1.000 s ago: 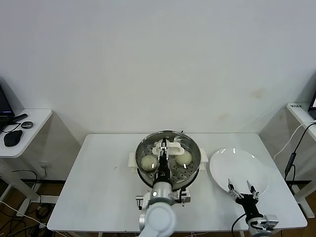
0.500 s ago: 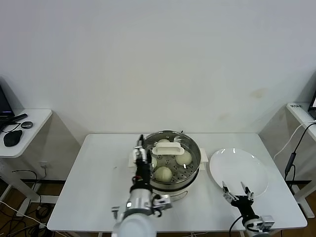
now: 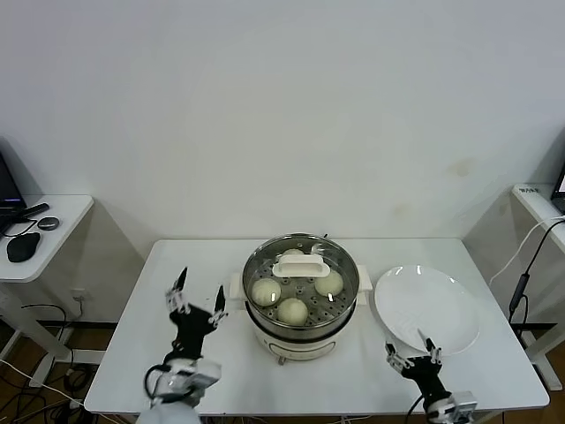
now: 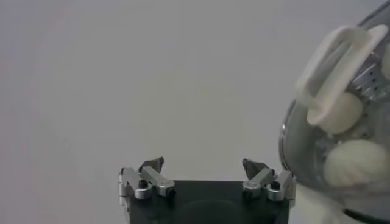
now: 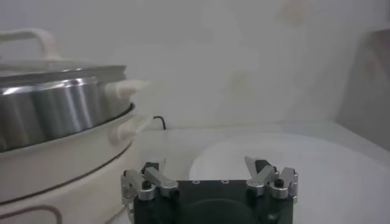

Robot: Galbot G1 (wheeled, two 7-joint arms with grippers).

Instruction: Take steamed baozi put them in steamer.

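The steamer (image 3: pixel 301 296) stands near the middle of the white tabletop (image 3: pixel 177 265), with bare surface on its left and in front of it; a white plate (image 3: pixel 428 307) lies just to its right, reaching close to the right and near edges; a glass lid with a white handle (image 3: pixel 301 266) sits on the pot, and through it three steamed baozi (image 3: pixel 292 310) show on the perforated tray, a fourth perhaps hidden under the handle, though that is hard to tell.

The left claw (image 3: pixel 197 300) hovers over the open stretch left of the steamer, apart from its side handle; its fingers are spread wide and hold nothing, and in the left wrist view the left claw (image 4: pixel 203 173) faces bare surface with the lidded steamer (image 4: pixel 341 131) off to one side.

The right claw (image 3: pixel 410 353) is low by the near edge, at the plate's front rim; its fingers stand apart and empty; the right wrist view shows the right claw (image 5: pixel 208 173) beside the steamer (image 5: pixel 64 115) wall and the plate (image 5: pixel 317 161).
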